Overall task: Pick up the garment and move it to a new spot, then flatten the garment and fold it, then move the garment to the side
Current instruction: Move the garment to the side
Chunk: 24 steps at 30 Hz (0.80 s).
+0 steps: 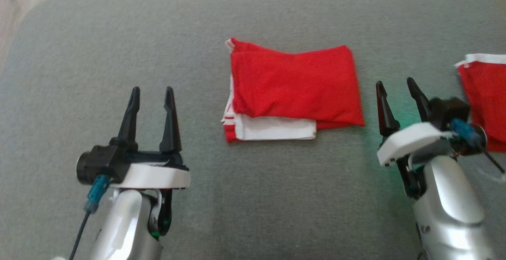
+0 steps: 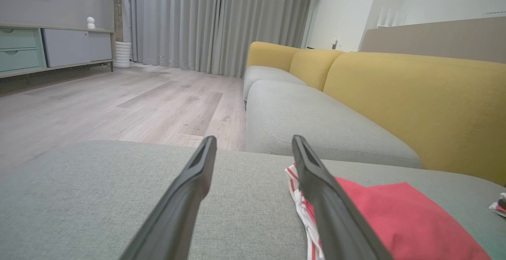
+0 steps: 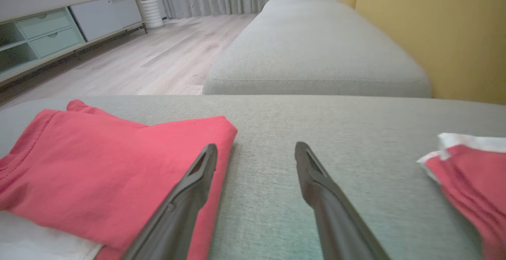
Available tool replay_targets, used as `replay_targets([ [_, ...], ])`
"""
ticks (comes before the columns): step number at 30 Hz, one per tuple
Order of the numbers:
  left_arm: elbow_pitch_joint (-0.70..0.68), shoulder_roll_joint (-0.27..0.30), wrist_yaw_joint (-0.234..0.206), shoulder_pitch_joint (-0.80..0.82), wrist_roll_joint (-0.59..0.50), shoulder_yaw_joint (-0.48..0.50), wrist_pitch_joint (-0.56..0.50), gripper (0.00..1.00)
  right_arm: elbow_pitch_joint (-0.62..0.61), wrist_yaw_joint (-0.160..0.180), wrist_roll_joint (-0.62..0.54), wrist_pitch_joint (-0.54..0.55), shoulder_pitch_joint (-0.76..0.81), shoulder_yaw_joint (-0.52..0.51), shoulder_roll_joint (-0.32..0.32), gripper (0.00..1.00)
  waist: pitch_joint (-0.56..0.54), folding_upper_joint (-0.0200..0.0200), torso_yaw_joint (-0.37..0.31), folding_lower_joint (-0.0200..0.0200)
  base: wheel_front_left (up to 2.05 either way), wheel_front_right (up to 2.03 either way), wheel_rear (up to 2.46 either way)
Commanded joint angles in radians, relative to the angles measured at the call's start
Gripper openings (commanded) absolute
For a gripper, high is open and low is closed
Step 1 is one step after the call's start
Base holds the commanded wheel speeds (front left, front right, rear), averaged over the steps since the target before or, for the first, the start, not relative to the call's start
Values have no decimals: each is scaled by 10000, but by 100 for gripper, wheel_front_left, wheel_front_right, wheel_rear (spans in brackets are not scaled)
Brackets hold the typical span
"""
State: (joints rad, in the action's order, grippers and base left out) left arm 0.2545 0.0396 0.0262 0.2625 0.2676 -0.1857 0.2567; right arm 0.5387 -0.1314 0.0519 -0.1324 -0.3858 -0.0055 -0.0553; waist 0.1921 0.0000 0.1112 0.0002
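A red garment [image 1: 294, 88] with white trim lies folded into a rectangle at the middle of the grey cushion [image 1: 253, 196]. My left gripper [image 1: 152, 91] stands open to its left, nothing between the fingers. My right gripper [image 1: 396, 83] is open just off the garment's right edge, also holding nothing. The left wrist view has the garment [image 2: 399, 216] past the right finger. In the right wrist view the garment [image 3: 106, 173] lies under and left of the left finger.
A second red and white garment [image 1: 484, 94] lies at the cushion's right edge, seen again as a garment [image 3: 470, 173] in the right wrist view. Beyond are a grey sofa seat [image 2: 316, 121] with yellow backrest [image 2: 419, 94], wooden floor [image 2: 118, 106] and a cabinet [image 2: 51, 48].
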Motion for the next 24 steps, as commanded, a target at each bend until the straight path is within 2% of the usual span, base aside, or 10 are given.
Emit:
replay_targets([
  [1, -291, 107, -67, 411, 80, 194, 51, 100, -111, 7, 61, 77, -452, 275, 50, 100, 281, 0, 321, -2, 0, 0, 0],
  [9, -180, 107, -172, 756, 299, -351, 51, 100, 2012, 7, 1120, 1185, -1601, 758, 50, 100, 604, 0, 1025, -2, 0, 0, 0],
  [14, -154, 107, -251, 833, 387, -527, 51, 100, 3254, 7, 1083, 1442, -2043, 1006, 50, 100, 651, 0, 1254, -2, 0, 0, 0],
  [15, -150, 107, -267, 838, 401, -559, 51, 100, 3449, 7, 1122, 1460, -2114, 1091, 51, 78, 650, 0, 1278, -2, 0, 0, 0],
  [16, -146, 107, -284, 837, 410, -581, 51, 100, 3610, 7, 1114, 1436, -2186, 1183, 51, 13, 643, 0, 1289, -2, 0, 0, 0],
  [17, -139, 107, -302, 829, 416, -597, 51, 100, 3722, 7, 1055, 1337, -2256, 1280, 51, 0, 633, 0, 1286, -2, 0, 0, 0],
  [24, -61, 106, -280, 797, 308, -535, 51, 100, 4047, 7, 497, 379, -2728, 1667, 51, 0, 473, 0, 845, -2, 0, 0, 0],
])
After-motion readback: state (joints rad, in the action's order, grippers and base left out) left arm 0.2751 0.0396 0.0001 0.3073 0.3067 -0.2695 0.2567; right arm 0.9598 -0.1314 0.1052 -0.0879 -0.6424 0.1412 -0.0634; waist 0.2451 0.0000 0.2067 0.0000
